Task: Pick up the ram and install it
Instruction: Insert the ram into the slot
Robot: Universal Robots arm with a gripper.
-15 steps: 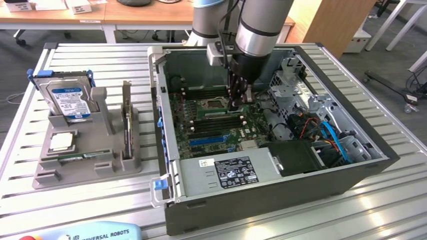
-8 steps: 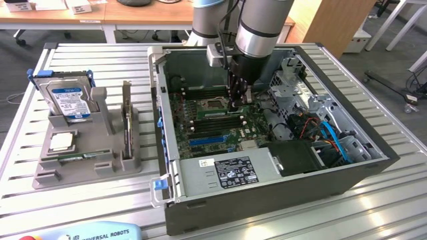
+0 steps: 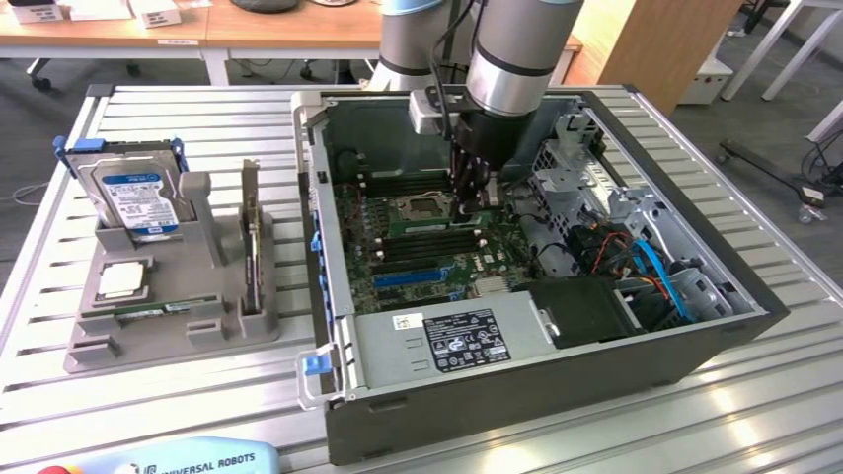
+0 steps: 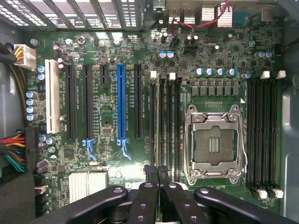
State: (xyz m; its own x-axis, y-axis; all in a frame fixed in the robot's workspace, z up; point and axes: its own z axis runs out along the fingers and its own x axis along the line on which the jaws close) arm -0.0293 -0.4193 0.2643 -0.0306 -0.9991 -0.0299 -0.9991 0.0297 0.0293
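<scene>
Slatted metal desk point(image 3: 79, 395) carries all items. Nearest, a blue pendant point(image 3: 172, 459) lies at the desk's near edge. Beyond it, at the exterior view's left, a grey holder point(image 3: 172, 331) bears a hard drive point(image 3: 132, 197). A thin dark strip in the holder's near groove cannot be identified. At the exterior view's right stands the open case point(image 3: 527, 395), with the power supply point(image 3: 461, 341) on its near side and the motherboard point(image 4: 107, 116) beyond that.

The end effector point(image 4: 156, 174) sits low inside the case, fingers drawn together. From the fingertips a thin pale strip runs along one memory slot, just beside the bare processor socket point(image 4: 215, 144). Judgement: this strip is the ram point(image 4: 156, 121), seen edge-on. It appears clamped partway along and in line with the slot, still above its mouth. It is not yet seated.

Findings for the insertion step:
- The stick should be square to the slot along its full length.
- A grip partway along risks either end riding high, so pressure should go straight down and evenly.
- The white latch point(image 4: 153, 73) at each end should stand open.
- No sideways drift toward the socket's exposed contacts should be allowed.
</scene>
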